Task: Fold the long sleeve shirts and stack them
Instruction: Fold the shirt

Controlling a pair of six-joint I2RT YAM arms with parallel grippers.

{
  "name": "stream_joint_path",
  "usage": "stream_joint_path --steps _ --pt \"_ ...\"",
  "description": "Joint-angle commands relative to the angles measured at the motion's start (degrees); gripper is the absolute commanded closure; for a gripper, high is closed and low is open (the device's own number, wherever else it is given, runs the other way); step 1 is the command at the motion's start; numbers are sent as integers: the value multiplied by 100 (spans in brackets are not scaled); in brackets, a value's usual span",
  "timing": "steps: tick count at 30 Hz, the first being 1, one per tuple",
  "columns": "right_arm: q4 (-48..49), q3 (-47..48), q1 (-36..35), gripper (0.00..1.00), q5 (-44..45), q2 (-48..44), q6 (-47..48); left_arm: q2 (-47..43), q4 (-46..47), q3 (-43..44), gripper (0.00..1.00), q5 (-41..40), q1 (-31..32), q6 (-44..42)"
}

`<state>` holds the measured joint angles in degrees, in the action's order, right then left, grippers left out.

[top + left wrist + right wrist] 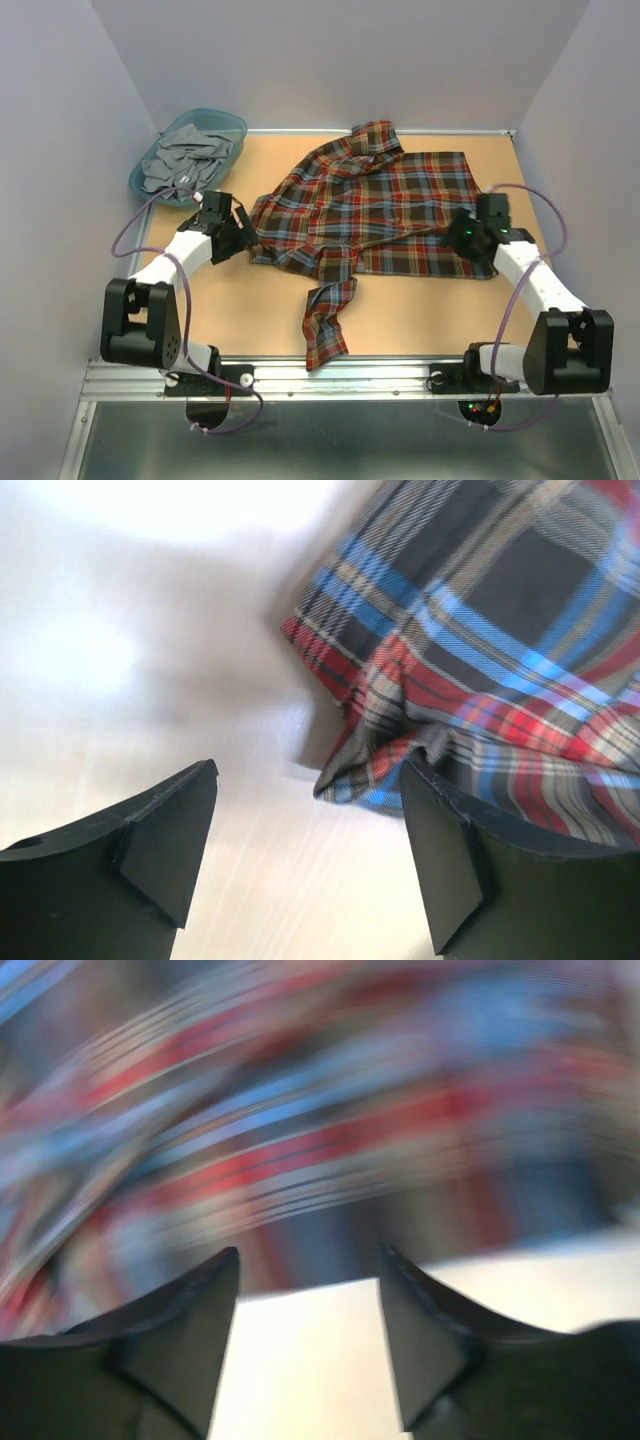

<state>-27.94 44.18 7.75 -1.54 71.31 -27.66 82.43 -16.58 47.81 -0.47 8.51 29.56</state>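
Observation:
The plaid long sleeve shirt (375, 205) lies spread on the table, collar at the left side. One sleeve (328, 322) trails toward the near edge. My left gripper (243, 237) sits at the shirt's left edge. In the left wrist view it (310, 770) is open, and a bunched fold of the shirt (480, 670) lies just beyond its right finger (440, 860), with bare table between the fingers. My right gripper (463, 238) is at the shirt's right edge. In the blurred right wrist view it (310, 1252) is open, with the shirt (320, 1110) just ahead and only table between the fingers.
A teal plastic basket (232, 125) holding grey garments (185, 160) stands at the far left corner. The tan tabletop (420, 310) ends in a metal rail (340, 375) at the near edge. Purple-grey walls enclose the other sides.

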Motion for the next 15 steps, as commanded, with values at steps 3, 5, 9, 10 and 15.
stream_joint_path --steps 3,5,9,10,15 --pt "-220 1091 -2898 30 136 -82 1060 -711 -144 255 5 -532 -25 -407" --pt "-255 1424 -4098 23 382 93 1508 -834 -65 203 4 -638 -25 -486" --pt "-448 2039 -5633 15 664 699 2150 -922 76 18 4 -656 -25 -522" --pt "-492 2181 -5887 14 577 813 2360 -931 102 -26 4 -674 -25 -530" --pt "-843 2823 -7065 11 383 1621 2713 -1001 356 -412 4 -779 -25 -565"
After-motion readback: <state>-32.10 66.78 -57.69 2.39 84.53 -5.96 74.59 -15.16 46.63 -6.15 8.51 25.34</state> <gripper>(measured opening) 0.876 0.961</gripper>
